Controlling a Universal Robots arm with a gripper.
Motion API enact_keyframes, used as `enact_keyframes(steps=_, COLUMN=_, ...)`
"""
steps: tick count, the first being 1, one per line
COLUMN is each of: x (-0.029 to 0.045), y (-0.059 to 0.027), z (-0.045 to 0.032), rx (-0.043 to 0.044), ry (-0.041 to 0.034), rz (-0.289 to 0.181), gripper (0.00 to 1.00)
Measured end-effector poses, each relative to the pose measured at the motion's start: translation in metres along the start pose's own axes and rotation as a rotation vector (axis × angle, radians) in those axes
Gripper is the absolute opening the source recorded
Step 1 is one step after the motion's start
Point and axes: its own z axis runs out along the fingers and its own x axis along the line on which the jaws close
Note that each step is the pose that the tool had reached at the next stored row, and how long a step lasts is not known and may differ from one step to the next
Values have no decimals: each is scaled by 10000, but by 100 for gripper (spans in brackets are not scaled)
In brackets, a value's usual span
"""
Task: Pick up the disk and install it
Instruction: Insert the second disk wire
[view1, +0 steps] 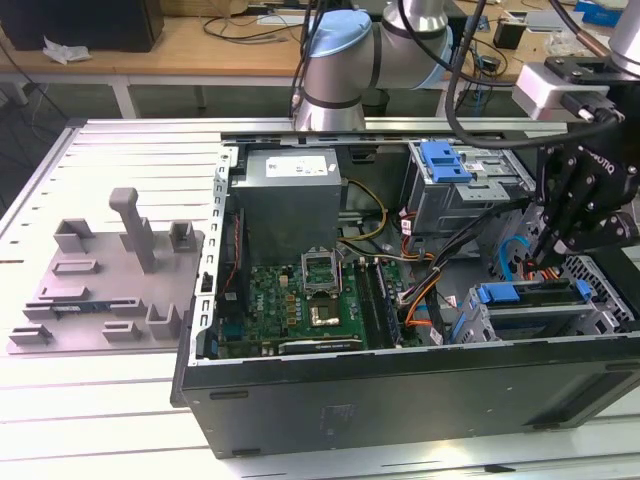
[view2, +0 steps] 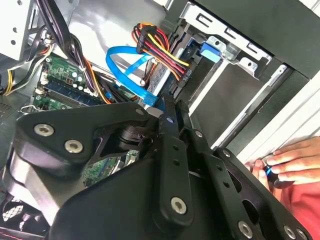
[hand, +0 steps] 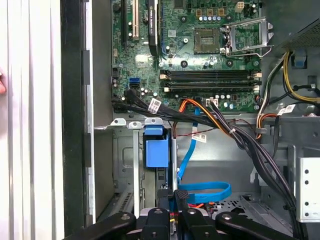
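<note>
While the tool hangs with fingers pressed together, one disk sits in the cage.

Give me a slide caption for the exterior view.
End effector lowered inside the open computer case, above the lower drive cage.

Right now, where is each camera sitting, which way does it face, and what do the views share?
Exterior view: off the arm, looking down into the open computer case; the arm and end effector show.
First wrist view: on the wrist, facing the motherboard and blue carrier; black linkage shows.
Second wrist view: on the wrist, facing the drive cage; linkage shows, plus a person's hand.
Both wrist views share the blue cable.
</note>
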Motion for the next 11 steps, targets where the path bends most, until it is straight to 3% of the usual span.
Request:
enact_keyframes(steps=2, x=22, y=-2, z=1, rx=5, ry=-92, rz=-1, gripper=16)
enact_keyframes(steps=11, x=31, y=-4, z=1, rx=6, ry=-122, rz=-1, gripper=16)
